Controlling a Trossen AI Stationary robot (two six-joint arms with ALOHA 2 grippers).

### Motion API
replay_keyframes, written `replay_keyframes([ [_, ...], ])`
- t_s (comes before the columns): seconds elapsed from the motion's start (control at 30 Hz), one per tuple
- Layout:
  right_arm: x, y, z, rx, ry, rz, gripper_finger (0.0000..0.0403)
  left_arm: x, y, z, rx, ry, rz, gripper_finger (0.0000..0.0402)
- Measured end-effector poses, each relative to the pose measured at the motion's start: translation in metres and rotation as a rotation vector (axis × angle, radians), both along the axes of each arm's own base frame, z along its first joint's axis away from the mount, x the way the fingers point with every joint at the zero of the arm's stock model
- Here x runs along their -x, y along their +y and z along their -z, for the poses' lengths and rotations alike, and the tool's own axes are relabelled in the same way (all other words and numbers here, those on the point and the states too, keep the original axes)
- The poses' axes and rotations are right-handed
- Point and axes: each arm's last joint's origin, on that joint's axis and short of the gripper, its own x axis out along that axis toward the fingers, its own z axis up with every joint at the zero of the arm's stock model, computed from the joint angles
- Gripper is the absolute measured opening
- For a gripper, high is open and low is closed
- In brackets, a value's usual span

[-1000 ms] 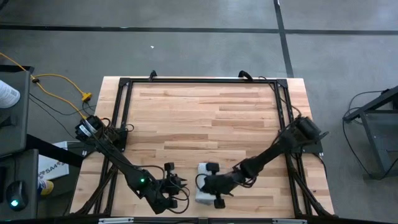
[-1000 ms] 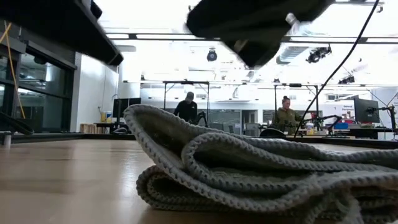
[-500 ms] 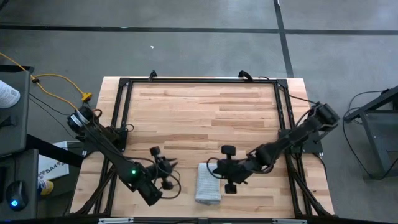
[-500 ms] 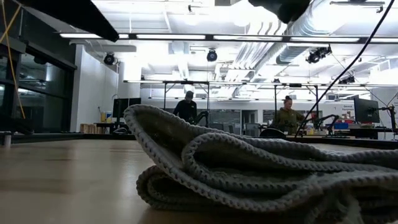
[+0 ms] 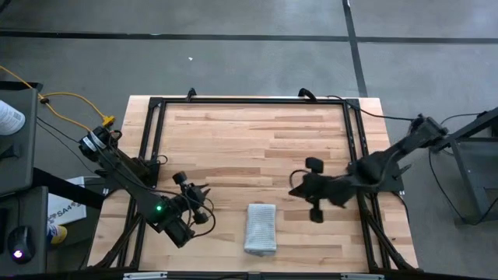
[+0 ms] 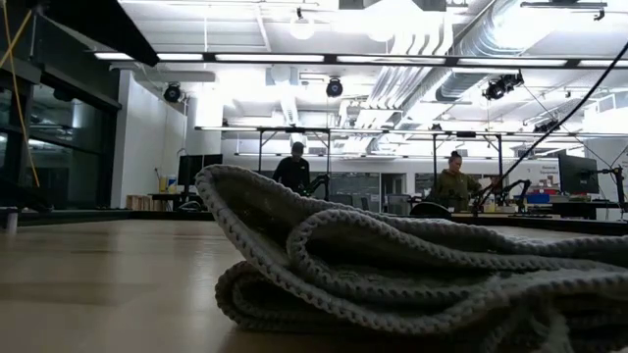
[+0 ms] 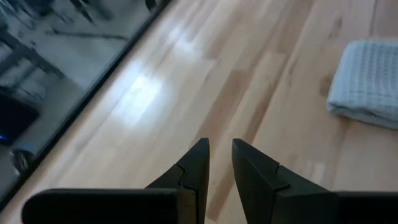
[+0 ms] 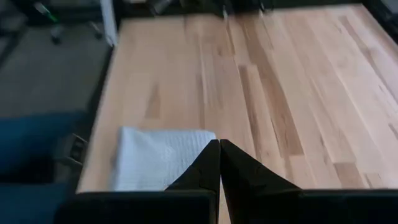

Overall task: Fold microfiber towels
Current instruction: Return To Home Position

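microfiber towel (image 5: 261, 228): only one, light grey-blue, folded into a narrow rectangle. it lies flat on the wooden table (image 5: 249, 140) near the front edge, about midway between the two arms. from table height its folded layers (image 6: 392, 275) sit stacked one on another, with the rounded fold edges facing the camera. nothing touches it.

two dark arms reach in over the table, one from each side, and neither holds anything. the left gripper (image 7: 219, 144) is off to the towel's left, clear of it, over bare wood. its two fingers (image 7: 193, 168) are parted by a narrow gap with nothing between them. the right gripper (image 8: 219, 143) is on the towel's right, farther back on the table and also well apart from it. its two fingers are pressed together tip to tip, closed on nothing. the right wrist view looks past them at the towel.

a black metal frame (image 5: 249, 101) runs around the tabletop. one yellow cable (image 5: 74, 101) trails over the floor beside the table's left side. in the room beyond the table i count two people, one standing (image 6: 294, 169) and one farther right (image 6: 453, 181), both among workbenches.
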Motion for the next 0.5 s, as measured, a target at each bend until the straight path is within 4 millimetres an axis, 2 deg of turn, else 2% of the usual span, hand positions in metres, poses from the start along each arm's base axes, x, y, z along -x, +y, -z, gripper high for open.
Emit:
replay_keyframes([
  [0.23,0.032,-0.013,-0.028,-0.035,-0.086,-0.044,0.0002,0.009,0.007,-0.014,0.089,0.013,0.008,0.0069],
  [0.5,0.053,-0.02,-0.039,-0.081,-0.105,-0.034,0.0002,0.017,0.016,-0.036,0.103,-0.055,0.04,0.0069],
])
